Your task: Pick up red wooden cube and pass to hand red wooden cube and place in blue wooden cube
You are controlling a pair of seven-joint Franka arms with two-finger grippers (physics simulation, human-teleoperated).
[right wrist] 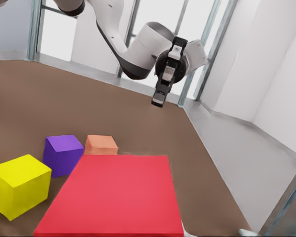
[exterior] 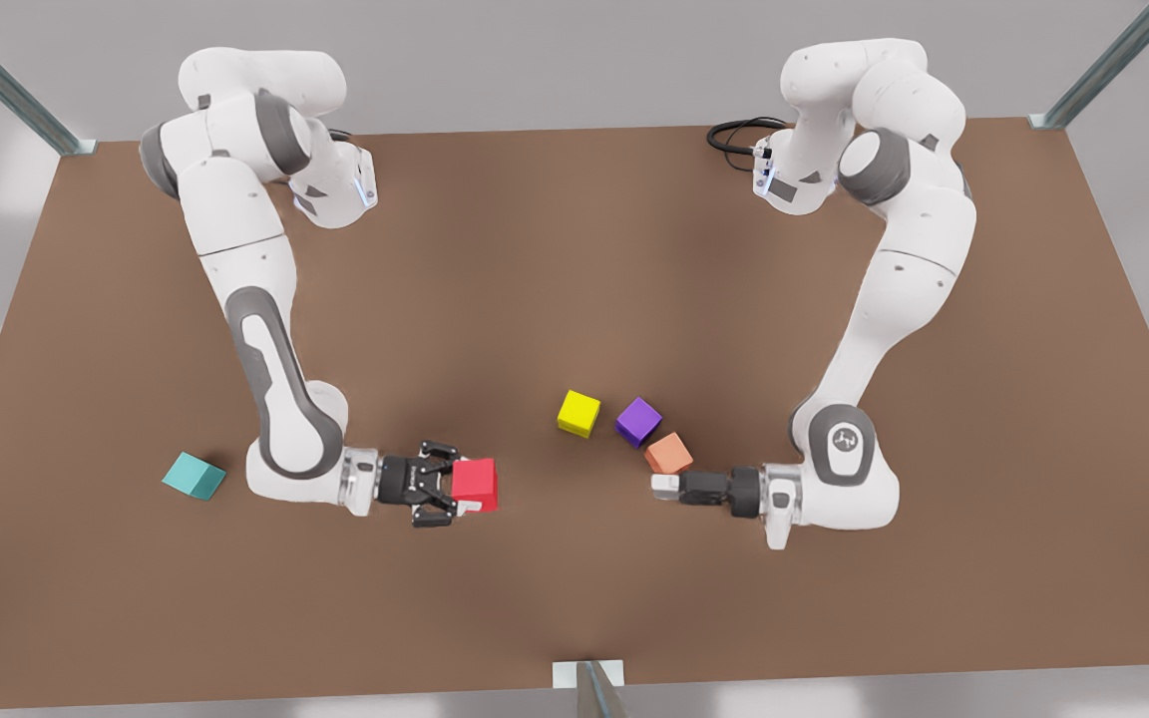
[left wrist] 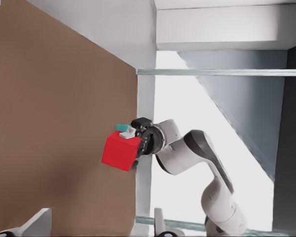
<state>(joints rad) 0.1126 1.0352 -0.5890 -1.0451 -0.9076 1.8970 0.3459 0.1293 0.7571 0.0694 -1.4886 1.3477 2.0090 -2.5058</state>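
Red wooden cube (exterior: 475, 485) clamped in right gripper (exterior: 457, 489), lower centre, aimed sideways for handover; left gripper (exterior: 656, 485) opposite, jaw state unclear; blue wooden cube (exterior: 193, 476) lower left.

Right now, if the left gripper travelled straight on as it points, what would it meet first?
Probably the red wooden cube held in the right gripper; the left gripper faces it, height uncertain.

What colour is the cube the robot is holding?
Bright red: the red wooden cube in the right gripper, clearest in the front view.
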